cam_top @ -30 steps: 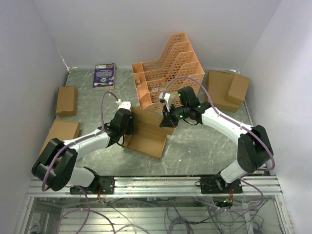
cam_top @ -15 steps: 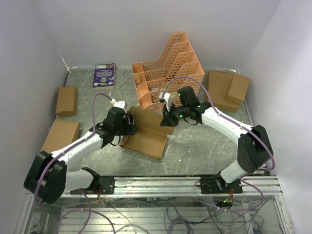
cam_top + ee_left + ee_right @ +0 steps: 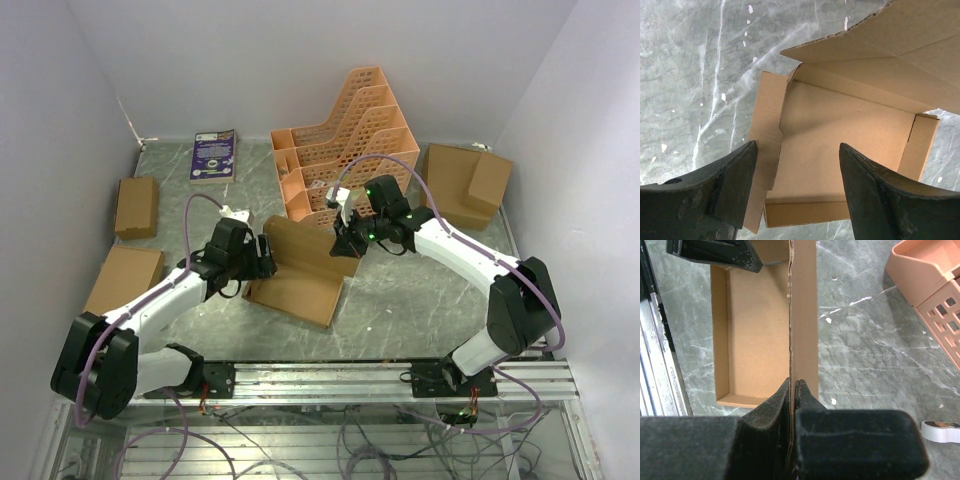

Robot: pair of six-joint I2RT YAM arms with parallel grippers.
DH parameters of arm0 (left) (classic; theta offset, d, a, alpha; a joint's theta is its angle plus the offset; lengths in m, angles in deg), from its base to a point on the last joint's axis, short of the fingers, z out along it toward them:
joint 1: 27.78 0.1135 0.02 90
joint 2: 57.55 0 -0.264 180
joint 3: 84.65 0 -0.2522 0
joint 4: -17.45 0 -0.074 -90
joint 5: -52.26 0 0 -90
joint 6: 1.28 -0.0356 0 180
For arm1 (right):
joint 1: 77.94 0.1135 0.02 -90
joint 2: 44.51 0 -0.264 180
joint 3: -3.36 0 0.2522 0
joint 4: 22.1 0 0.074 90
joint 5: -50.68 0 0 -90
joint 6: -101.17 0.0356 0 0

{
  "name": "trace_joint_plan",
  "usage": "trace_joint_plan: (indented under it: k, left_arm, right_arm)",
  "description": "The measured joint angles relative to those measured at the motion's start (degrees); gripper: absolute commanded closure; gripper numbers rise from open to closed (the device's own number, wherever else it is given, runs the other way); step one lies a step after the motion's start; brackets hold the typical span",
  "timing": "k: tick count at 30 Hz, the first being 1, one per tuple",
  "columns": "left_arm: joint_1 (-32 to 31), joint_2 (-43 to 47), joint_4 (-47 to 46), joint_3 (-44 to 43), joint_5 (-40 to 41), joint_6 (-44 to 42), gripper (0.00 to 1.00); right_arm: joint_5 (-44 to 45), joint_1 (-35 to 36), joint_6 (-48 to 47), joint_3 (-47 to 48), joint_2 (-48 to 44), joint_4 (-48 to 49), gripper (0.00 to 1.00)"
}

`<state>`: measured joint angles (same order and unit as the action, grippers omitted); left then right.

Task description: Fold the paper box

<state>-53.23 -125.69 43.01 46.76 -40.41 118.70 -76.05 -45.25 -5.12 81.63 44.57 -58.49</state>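
The paper box (image 3: pixel 298 288) lies mid-table as a shallow brown tray with its lid panel (image 3: pixel 305 243) raised at the back. My right gripper (image 3: pixel 347 245) is shut on the edge of that lid panel, which stands thin between the fingers (image 3: pixel 793 384) above the tray (image 3: pixel 755 330). My left gripper (image 3: pixel 263 257) hovers open just above the box's left end, holding nothing. In the left wrist view, its fingers (image 3: pixel 797 165) frame the tray floor (image 3: pixel 840 125), and a side flap (image 3: pixel 765 130) lies splayed outward on the table.
An orange lattice file rack (image 3: pixel 345 140) stands right behind the box. Ready-made cardboard boxes sit at left (image 3: pixel 135 205), near left (image 3: pixel 125 275) and back right (image 3: pixel 465 185). A purple booklet (image 3: pixel 213 155) lies at the back. A metal rail (image 3: pixel 320 378) runs along the near edge.
My left gripper has opened and stayed close to the box's left wall. The right gripper still pinches the lid in the same place.
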Motion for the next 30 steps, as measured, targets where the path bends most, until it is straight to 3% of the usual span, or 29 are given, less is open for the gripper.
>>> trace_joint_plan:
  k: [10, 20, 30]
  left_arm:
    - [0.3, -2.4, -1.6, -0.4, -3.1, 0.1, 0.40]
    - [2.4, -3.8, -7.0, -0.4, -8.4, 1.9, 0.37]
    - [6.4, -6.5, -12.9, -0.2, -13.6, 4.0, 0.33]
  right_arm:
    - [0.4, 0.0, -0.2, 0.0, -0.8, -1.1, 1.00]
    - [4.5, 0.5, -0.6, 0.2, -5.8, -2.2, 1.00]
    - [17.2, 8.1, -3.2, -1.0, -8.4, -0.3, 1.00]
